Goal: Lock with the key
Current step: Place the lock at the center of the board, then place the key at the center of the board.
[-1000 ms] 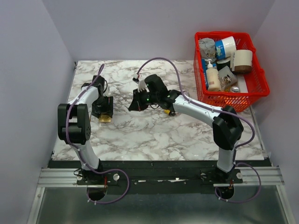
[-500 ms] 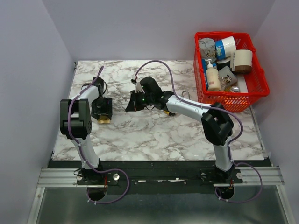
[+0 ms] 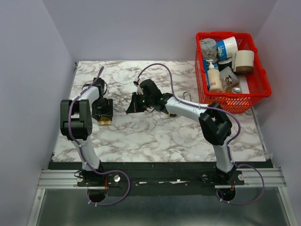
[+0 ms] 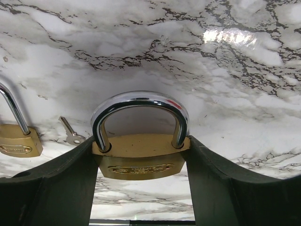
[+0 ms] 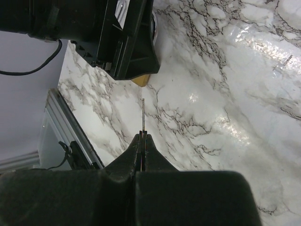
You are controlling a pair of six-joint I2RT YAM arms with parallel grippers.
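My left gripper (image 3: 104,115) sits low over the counter (image 3: 155,136) close to its left edge, about midway between the far and near edges. Its jaws are clamped on the brass body of a padlock (image 4: 139,160), one finger against each side. The chrome shackle shows between them, and both of its legs go into the body. The lock lies flat in my grip, with its shackle toward the far edge.

My right gripper (image 5: 142,137) hangs nearer the middle of the counter and points toward the left edge. Its jaws are pressed tight on a key (image 5: 142,115). I see the key only edge-on, as a thin blade jutting from the tips. The blade aims at the brass showing under my left gripper but is well apart from it.

In my left wrist view a second padlock (image 4: 16,141) lies off to one side with its shackle lifted, and a small spare key (image 4: 70,134) lies just beside it. A red basket (image 3: 221,100) of bottles and tubs sits at the far right corner.
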